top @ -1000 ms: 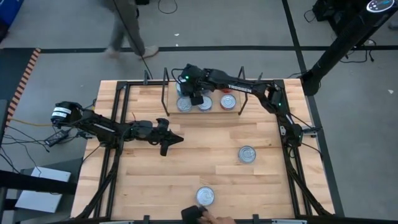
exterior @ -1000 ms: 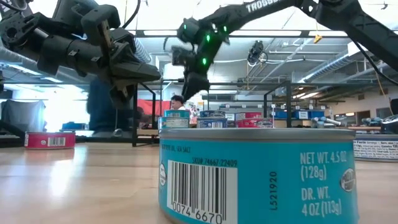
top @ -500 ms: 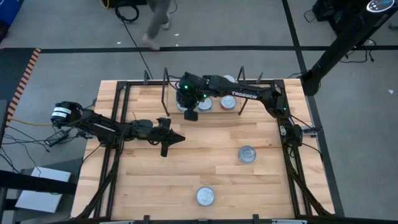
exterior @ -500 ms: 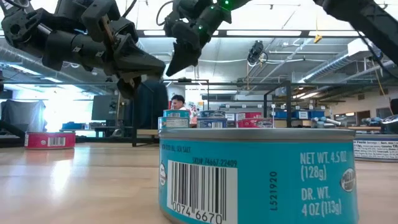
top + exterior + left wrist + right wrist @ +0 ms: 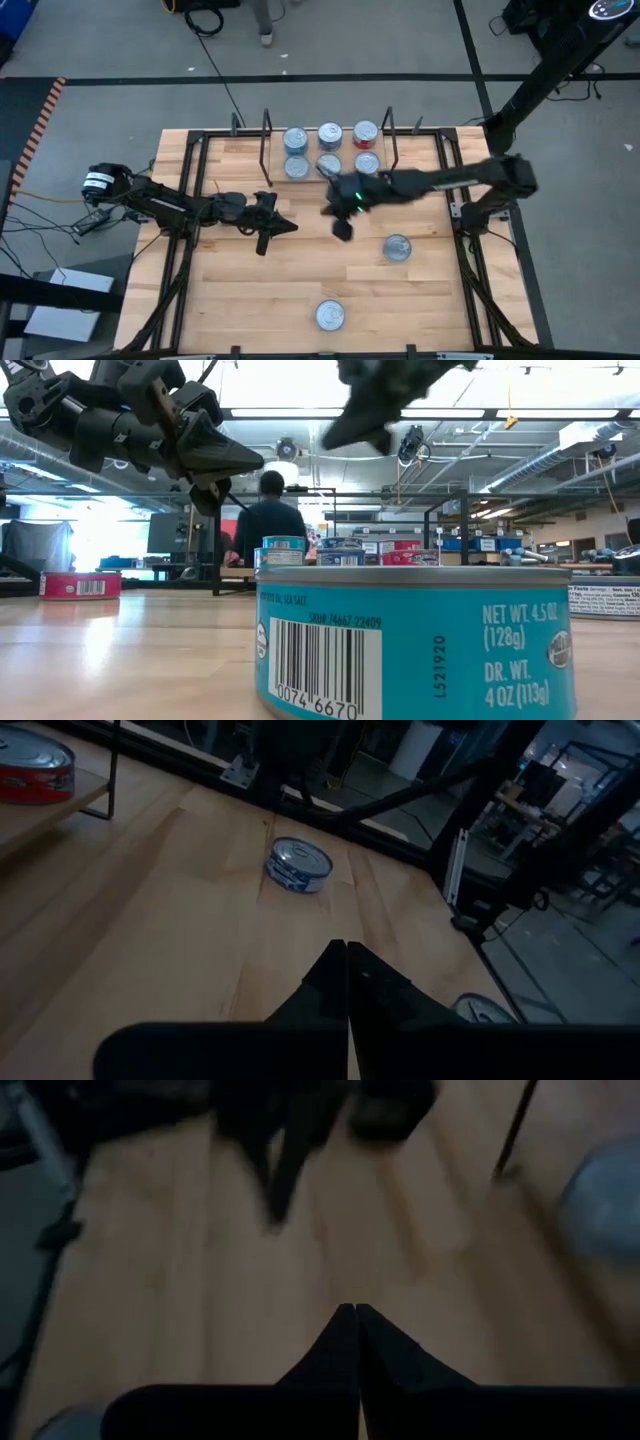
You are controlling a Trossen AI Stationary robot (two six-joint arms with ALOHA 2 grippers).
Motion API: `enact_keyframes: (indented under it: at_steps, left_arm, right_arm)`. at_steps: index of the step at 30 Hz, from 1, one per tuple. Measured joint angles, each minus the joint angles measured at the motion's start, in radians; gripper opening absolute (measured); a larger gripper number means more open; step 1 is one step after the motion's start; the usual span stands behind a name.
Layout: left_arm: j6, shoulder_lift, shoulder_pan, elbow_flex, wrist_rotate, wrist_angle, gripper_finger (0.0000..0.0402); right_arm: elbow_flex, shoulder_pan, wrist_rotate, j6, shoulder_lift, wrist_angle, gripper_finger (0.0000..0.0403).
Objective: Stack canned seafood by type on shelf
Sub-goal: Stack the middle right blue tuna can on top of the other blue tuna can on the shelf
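Right gripper (image 5: pixel 341 229) withdrew; six tins (image 5: pixel 330 136) shelved.

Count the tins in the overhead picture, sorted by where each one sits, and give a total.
Tins on the shelf: 6
Tins loose on the tabletop: 2
Total: 8

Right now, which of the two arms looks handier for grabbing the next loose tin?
Probably the right: its shut gripper hangs close beside the loose tin, while the left gripper, also shut, waits farther off across the table.
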Motion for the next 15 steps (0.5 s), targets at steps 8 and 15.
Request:
enact_keyframes:
  at_steps: [8,15]
  left_arm:
    - [0.026,0.000,0.000,0.000,0.045,-0.028,0.0000]
    - [0.026,0.000,0.000,0.000,0.055,-0.046,0.0000]
  right_arm:
    - [-0.144,0.272,0.104,0.303,-0.145,-0.055,0.0000]
    - [-0.146,0.466,0.120,0.576,-0.142,-0.240,0.0002]
